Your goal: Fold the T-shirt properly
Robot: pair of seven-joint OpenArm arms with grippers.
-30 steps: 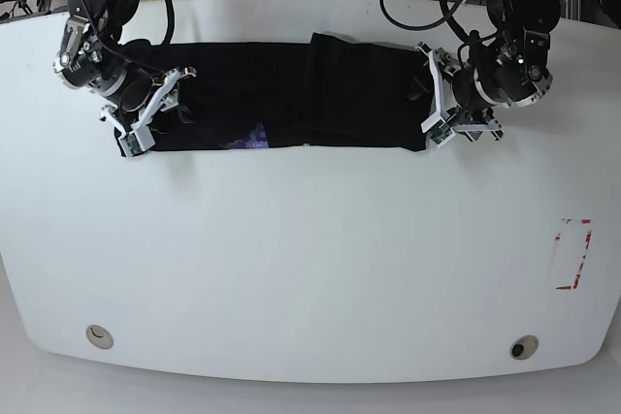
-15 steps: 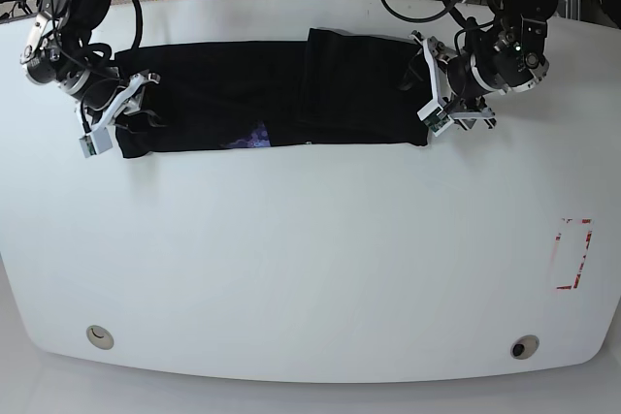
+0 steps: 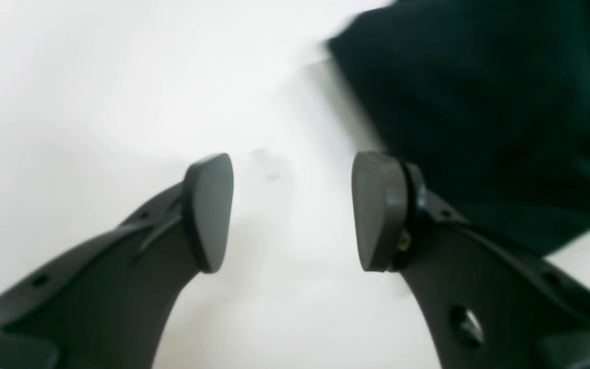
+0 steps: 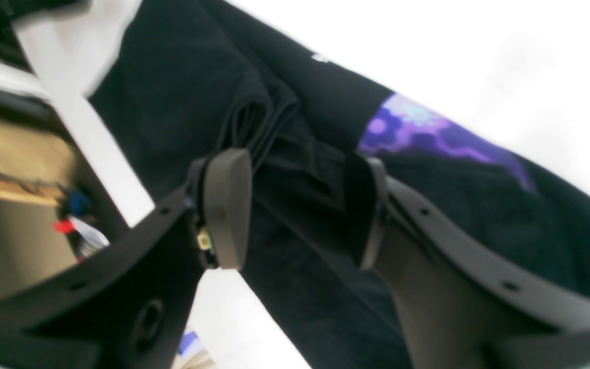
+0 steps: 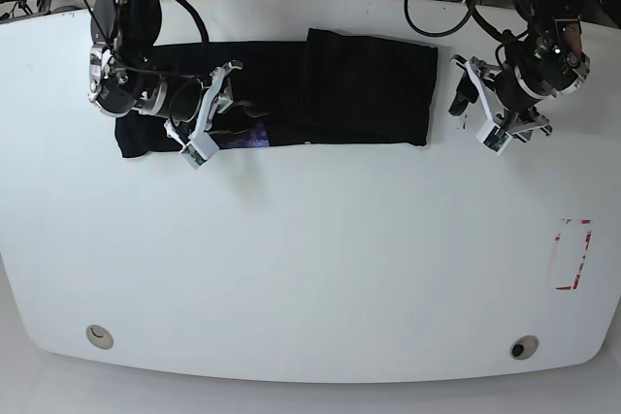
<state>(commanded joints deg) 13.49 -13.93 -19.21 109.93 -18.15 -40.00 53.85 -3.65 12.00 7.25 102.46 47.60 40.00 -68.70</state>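
In the left wrist view, I am seeing the left gripper (image 3: pixel 292 210) with its two pads well apart and nothing between them. It is hanging over the bare white table (image 3: pixel 95 87). The black T-shirt (image 3: pixel 484 102) is lying just beside it, to the upper right of the picture, and one dark edge passes behind the right pad, but the cloth is not inside the gap. This picture is blurred, so I cannot tell whether the pad touches the fabric.

In the right wrist view, I am looking at the right gripper (image 4: pixel 297 210), also spread apart. Bunched folds of the T-shirt are sitting between the two pads, near the purple print (image 4: pixel 428 136), but the pads are not pressing on them yet as far as I can see.

In the base view, the T-shirt (image 5: pixel 369 84) is lying as a long narrow band along the far side of the table (image 5: pixel 310 269). One end is already laid over itself as a neater block near the left gripper (image 5: pixel 475 113), which is standing apart from the cloth. The right gripper (image 5: pixel 209 118) is over the band nearer its middle, by the purple print.

I am judging that the lengthwise folding is done and the crosswise folding is only partly done; the other end is still to be brought over.
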